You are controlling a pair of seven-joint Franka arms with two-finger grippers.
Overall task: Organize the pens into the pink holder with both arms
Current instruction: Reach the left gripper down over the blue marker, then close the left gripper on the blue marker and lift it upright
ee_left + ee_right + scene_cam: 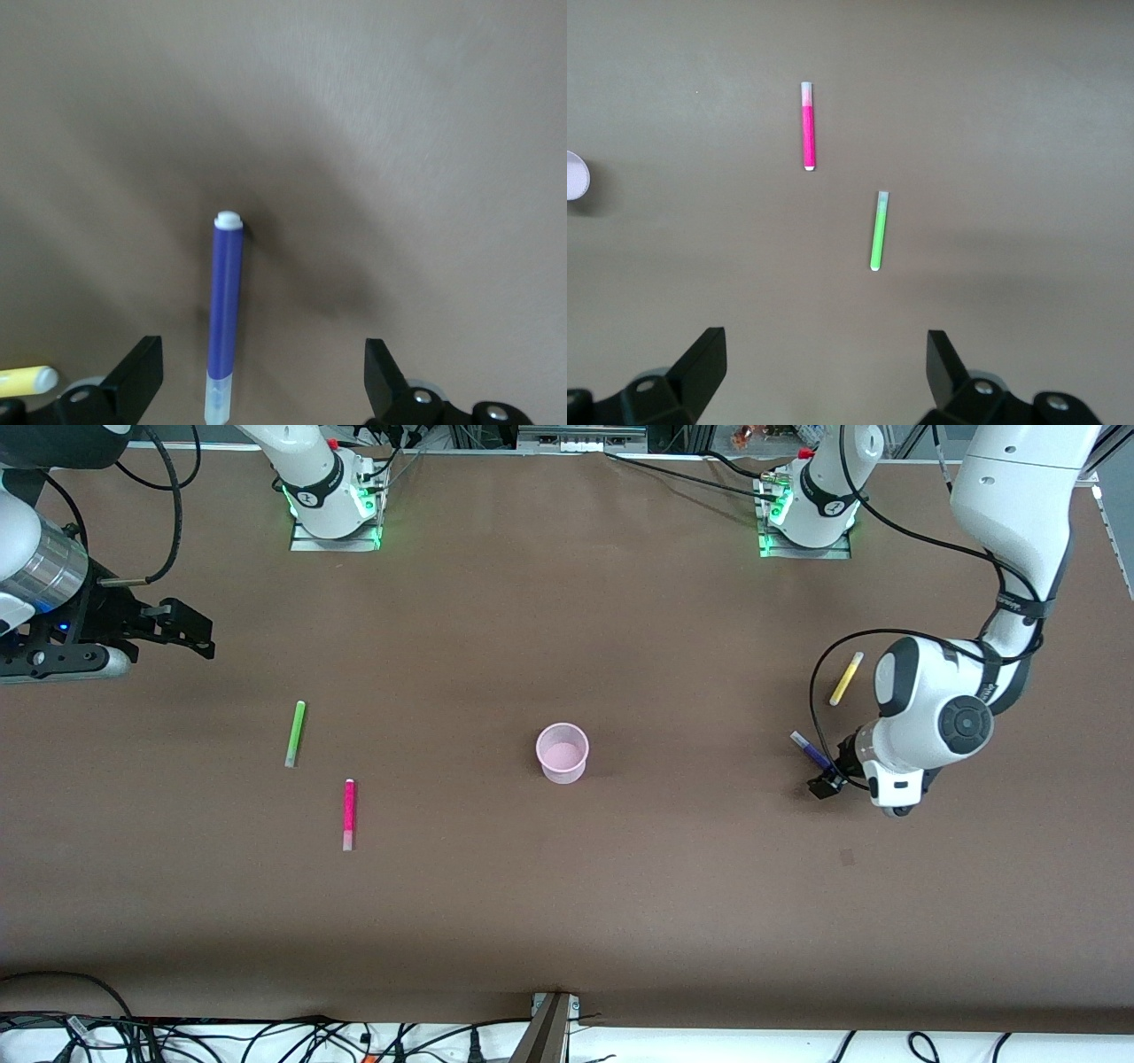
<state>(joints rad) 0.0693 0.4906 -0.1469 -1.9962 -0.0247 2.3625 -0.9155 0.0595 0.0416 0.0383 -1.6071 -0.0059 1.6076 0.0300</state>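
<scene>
From the front camera, the pink holder (562, 752) stands upright near the middle of the brown table (567, 903), and its inside shows only its own pale floor, with no pen in it. All four pens lie flat on the table. The green pen (294, 733) and the magenta pen (348, 814) lie toward the right arm's end, the magenta one nearer the front camera. The yellow pen (845, 678) and the purple pen (811, 750) lie toward the left arm's end, the purple one nearer the camera. The left gripper (828, 782) is down low at the purple pen's end, its body partly hidden by the white wrist. The right gripper (190, 631) hangs over bare table at the right arm's end, farther from the camera than the green pen.

The left wrist view gives what the front camera hides: the left gripper's jaws are spread wide and released, one finger (133, 376) on each side of the purple pen (225, 310), neither touching it. The yellow pen's tip (27, 381) shows just beside one finger.

In the right wrist view, the right gripper (824, 376) is also released, jaws wide apart and holding nothing. The green pen (878, 230) and magenta pen (807, 125) lie well apart from it, and the holder's rim (575, 175) shows at the frame's edge.
</scene>
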